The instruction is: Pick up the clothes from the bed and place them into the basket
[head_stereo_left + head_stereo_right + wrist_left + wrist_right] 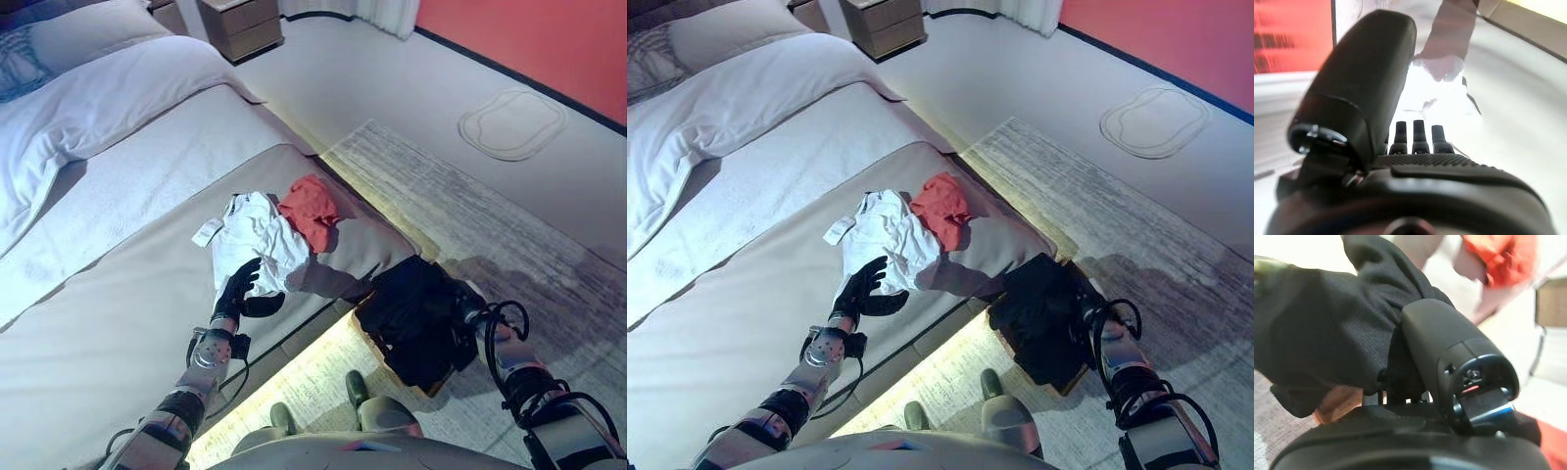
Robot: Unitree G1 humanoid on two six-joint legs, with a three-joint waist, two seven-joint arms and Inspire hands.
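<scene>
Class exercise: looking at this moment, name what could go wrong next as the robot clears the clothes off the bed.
The left robot hand, open at the white garment, may drag the overlapping red garment off the bed. The black garment in the right robot hand hides the basket, so it could miss.

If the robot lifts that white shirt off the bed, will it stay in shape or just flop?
Probably flop: the white shirt lies crumpled in soft folds. It looks light, thin cloth. It overlaps the red garment, so lifting may drag that along. The left robot hand is open at its edge.
</scene>
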